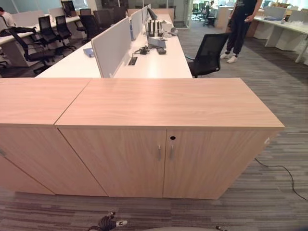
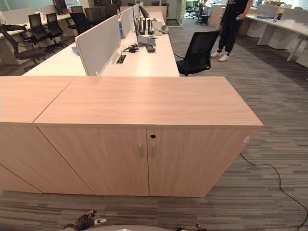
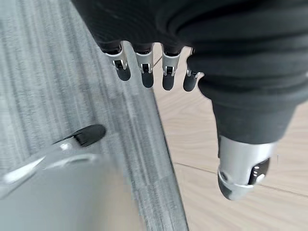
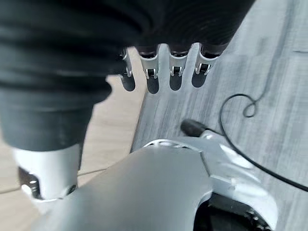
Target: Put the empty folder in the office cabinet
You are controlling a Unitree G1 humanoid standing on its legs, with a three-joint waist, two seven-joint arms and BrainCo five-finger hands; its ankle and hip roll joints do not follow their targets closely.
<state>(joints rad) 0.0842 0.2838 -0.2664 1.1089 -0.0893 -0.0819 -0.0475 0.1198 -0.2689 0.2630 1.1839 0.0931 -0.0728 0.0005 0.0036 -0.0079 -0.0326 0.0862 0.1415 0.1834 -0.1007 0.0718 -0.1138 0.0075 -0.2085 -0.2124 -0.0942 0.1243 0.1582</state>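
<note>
Here's the light wooden office cabinet (image 1: 120, 161) dead ahead, low and wide, standing on the grey striped carpet (image 1: 274, 202). Its two doors are shut flush. A pair of slim metal handles (image 1: 159, 152) sits side by side at the centre seam, with a small dark keyhole (image 1: 172, 138) just above the right one. The broad wooden top (image 1: 168, 101) is bare. A second cabinet of the same wood (image 1: 33, 106) butts right up against its left side.

Down low, the left hand (image 3: 145, 72) hangs beside the robot. Its fingers are straight and relaxed, the thumb (image 3: 240, 168) is held apart, and there's nothing in its grasp. Carpet and pale wood show past the fingertips. The right hand (image 4: 175, 72) is the same: fingers loose in a row, thumb off to one side, holding nothing, with carpet and pale wood beyond it. From the head camera, the left hand peeks in at the bottom edge, well short of the cabinet doors.

Behind the cabinet runs a long white desk (image 1: 159, 62), split by a pale grey divider screen (image 1: 111, 48). A black mesh office chair (image 1: 208, 53) is pulled up at the desk's right side. Further back, a person in dark clothes (image 1: 240, 24) stands on the carpet.
</note>
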